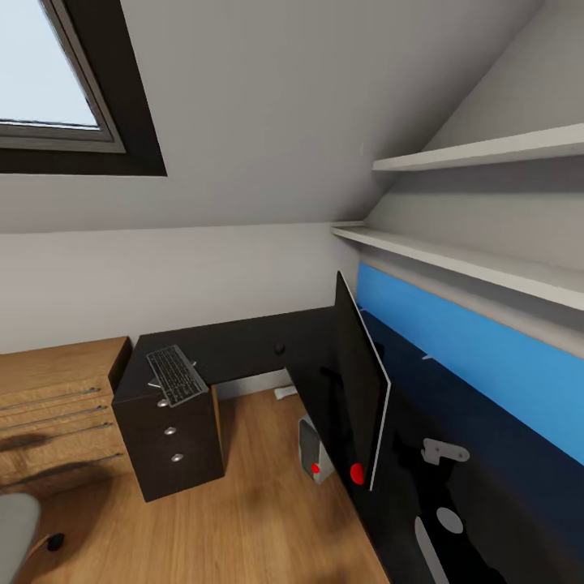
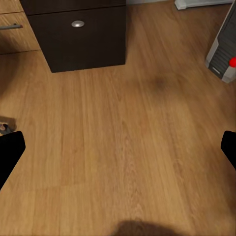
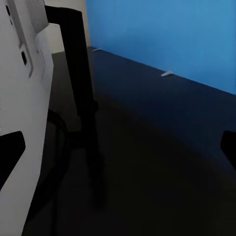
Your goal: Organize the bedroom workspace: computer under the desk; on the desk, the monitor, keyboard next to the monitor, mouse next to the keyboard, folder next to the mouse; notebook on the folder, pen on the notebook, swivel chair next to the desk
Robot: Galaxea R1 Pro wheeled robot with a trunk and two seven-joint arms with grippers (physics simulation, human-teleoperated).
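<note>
Monitor (image 3: 19, 98) stands just beside right gripper (image 3: 118, 147), jaws wide apart over desk (image 3: 162, 147). Left gripper (image 2: 118, 147) spread too, above floor (image 2: 123, 137); computer (image 2: 223, 49) and shut drawers (image 2: 78, 34) ahead. Keyboard (image 1: 175, 375) on desk.

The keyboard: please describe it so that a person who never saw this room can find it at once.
Find the L-shaped black desk below the sloped wall. Follow its top to the far left end, above the black drawer unit with round silver knobs. The keyboard lies flat there, slightly overhanging the front edge: a dark rectangle with rows of pale-marked keys, unlike the big upright monitor.
</note>
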